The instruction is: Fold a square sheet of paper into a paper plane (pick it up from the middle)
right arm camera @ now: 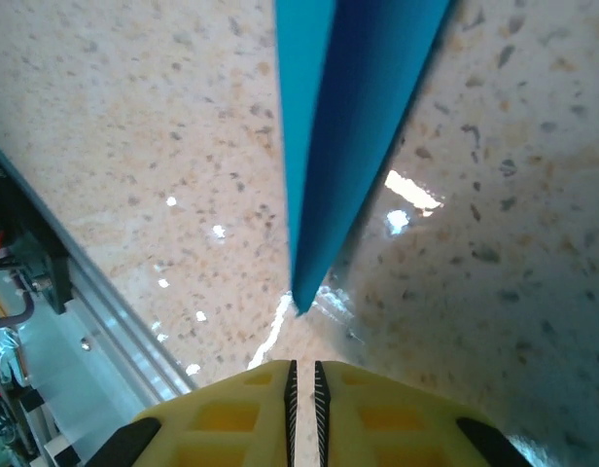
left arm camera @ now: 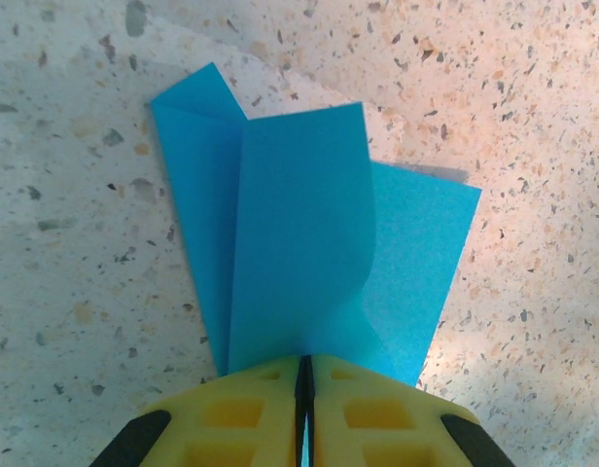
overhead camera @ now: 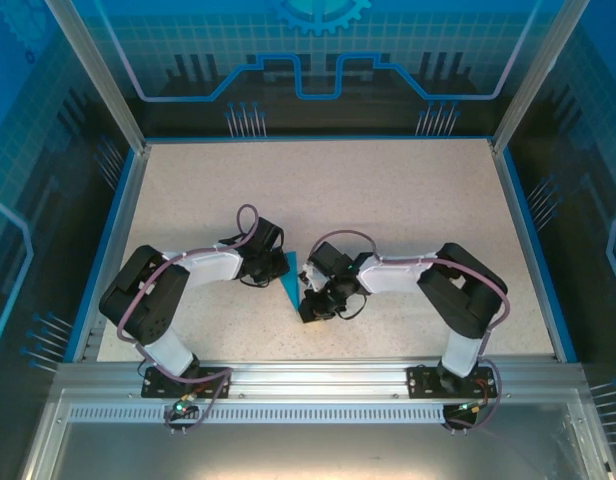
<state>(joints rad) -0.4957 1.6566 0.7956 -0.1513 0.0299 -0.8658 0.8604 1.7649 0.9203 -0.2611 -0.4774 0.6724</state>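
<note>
Right now your left gripper is clamped on the paper plane — jaws pressed together over the paper, its folded flaps fanning away from them. In the top view, the plane sits between the two arms over the counter, its long axis running toward the near edge and narrowing to a point. That point lies just ahead of your right gripper, whose jaws sit slightly apart with nothing between them. The right arm is nearer the tip — you'd likely close its jaws next.
</note>
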